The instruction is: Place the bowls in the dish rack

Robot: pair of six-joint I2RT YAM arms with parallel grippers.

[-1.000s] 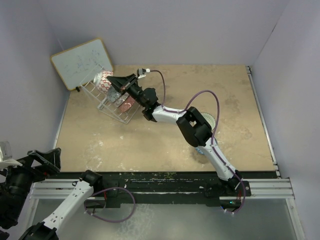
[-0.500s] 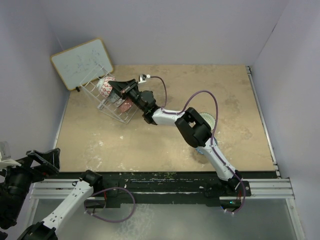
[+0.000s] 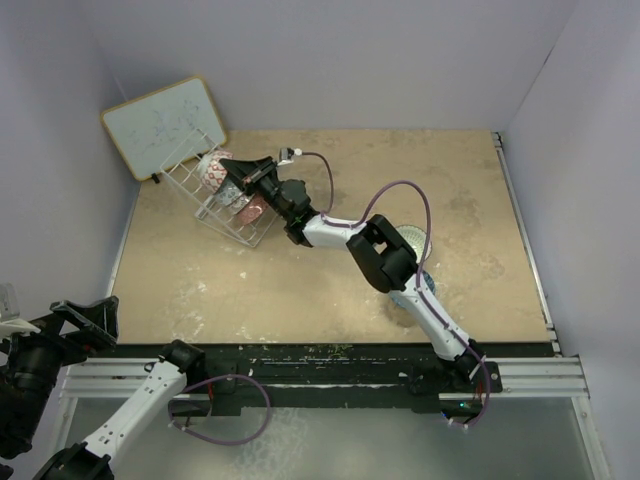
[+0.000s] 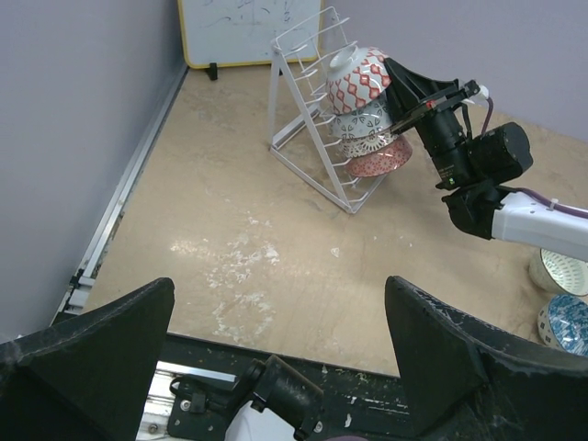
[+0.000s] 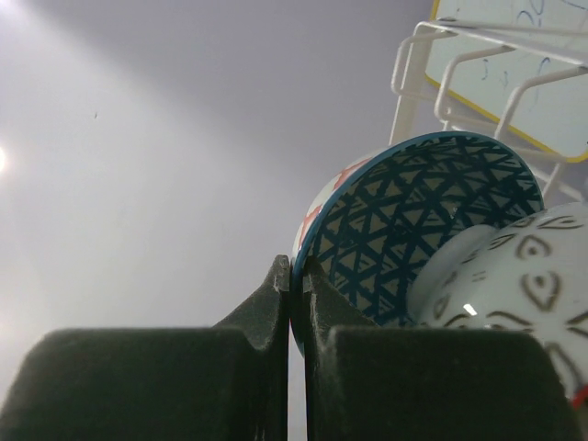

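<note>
The left tool (image 4: 280,287) sits high at the near edge of the counter (image 4: 276,239), its two fingers spread wide with nothing between them. Far ahead of it, a whiteboard (image 4: 248,26) leans at the back wall. Just in front of that stands the tilted white wire dish rack (image 4: 299,119). The right tool (image 4: 395,73) reaches the rack's top from the right, its jaws pinched tight on the thin rim of the red-diamond bowl (image 4: 356,75). That bowl stands on edge among the upper wires, and its blue triangle lattice inside faces the wrist camera. The fingers (image 5: 276,303) meet on that rim with no gap. Directly under the right tool, a cream-white bowl (image 4: 365,124) with grey markings sits in the rack touching the held one, and a red bowl (image 4: 378,162) lies just below it. Well behind this tool, near its arm's elbow, a pale lattice bowl (image 4: 562,271) and a blue bowl (image 4: 570,322) sit close together on the counter.
</note>
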